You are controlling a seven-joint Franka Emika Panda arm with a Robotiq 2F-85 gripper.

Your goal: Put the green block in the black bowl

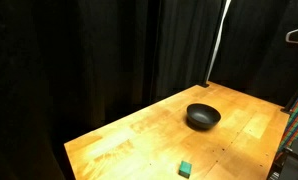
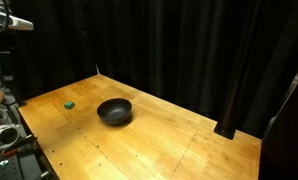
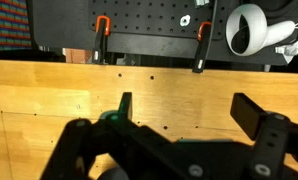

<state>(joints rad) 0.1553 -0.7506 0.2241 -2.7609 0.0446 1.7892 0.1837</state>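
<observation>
The green block (image 1: 186, 169) is a tiny teal cube lying on the wooden table near its edge; it also shows in an exterior view (image 2: 69, 103). The black bowl (image 1: 202, 117) stands upright on the table a short way from the block and looks empty in both exterior views (image 2: 114, 111). My gripper (image 3: 189, 110) is open and empty in the wrist view, with only bare wood between its two black fingers. It hangs high, away from the block and bowl, at the frame edge (image 2: 11, 22). Neither block nor bowl shows clearly in the wrist view.
The wooden table (image 2: 169, 140) is backed by black curtains. In the wrist view, two orange-handled clamps (image 3: 102, 40) grip the table's far edge, with a black pegboard and a white rounded device (image 3: 251, 28) beyond. Equipment stands beside the table (image 2: 4, 140).
</observation>
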